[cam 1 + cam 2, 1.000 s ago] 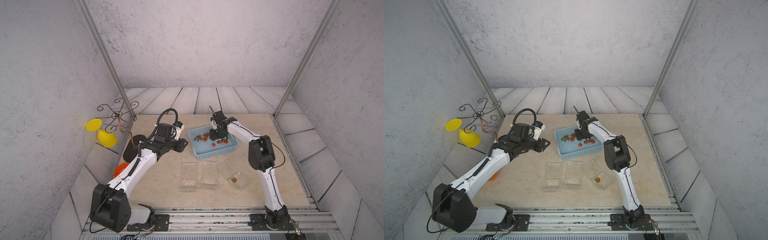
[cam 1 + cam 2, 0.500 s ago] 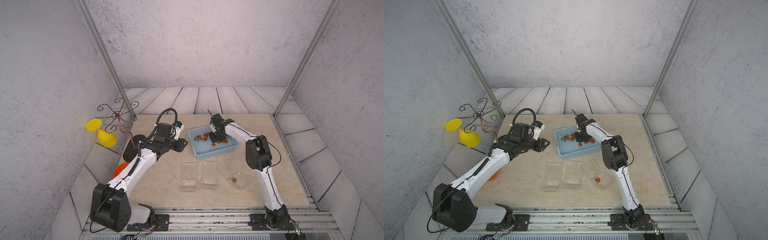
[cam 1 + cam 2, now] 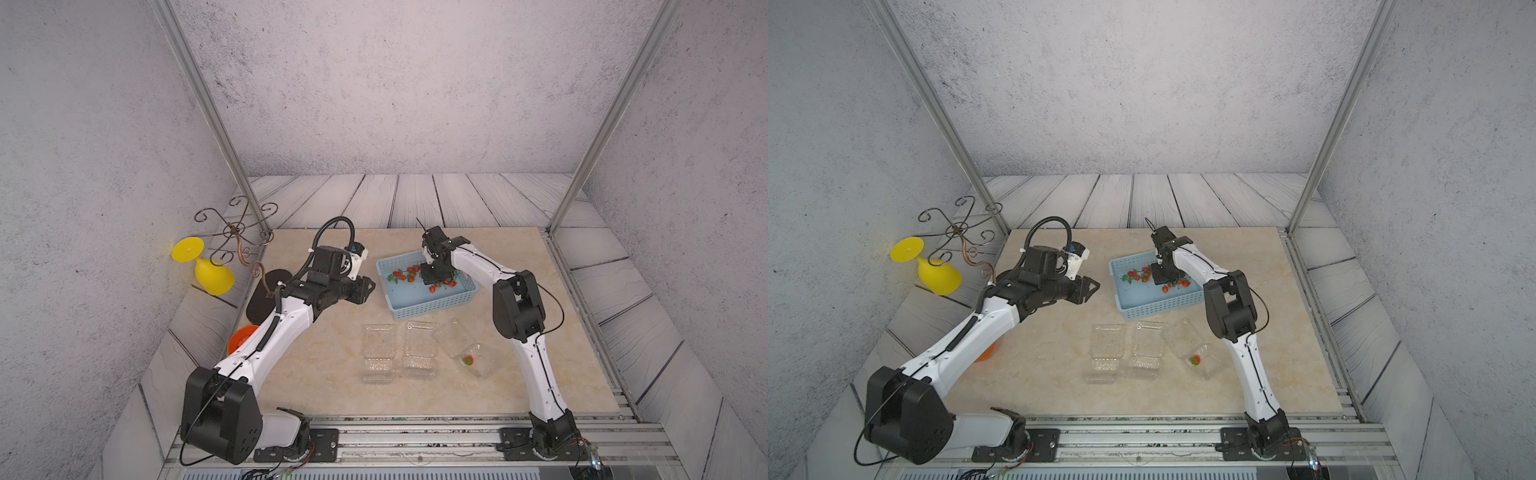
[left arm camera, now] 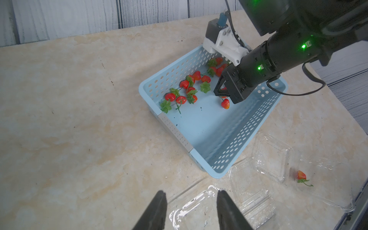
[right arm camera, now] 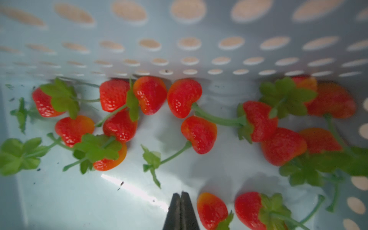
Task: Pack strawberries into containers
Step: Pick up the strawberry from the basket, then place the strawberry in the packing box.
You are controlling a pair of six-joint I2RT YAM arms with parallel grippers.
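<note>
Several red strawberries with green caps lie in a light blue perforated basket. My right gripper is down inside the basket. Its fingers are pressed together with nothing showing between them, and one strawberry lies just beside the tips. Three clear containers stand open in front of the basket: two empty ones and one holding a single strawberry. My left gripper hovers open and empty left of the basket.
A yellow goblet hangs upside down from a curly wire stand at the far left. A black disc and an orange bowl sit partly hidden behind my left arm. Metal rails run along the table's front edge.
My right gripper's fingers have closed together inside the basket, and that arm's elbow has shifted slightly. The left arm has not moved.
</note>
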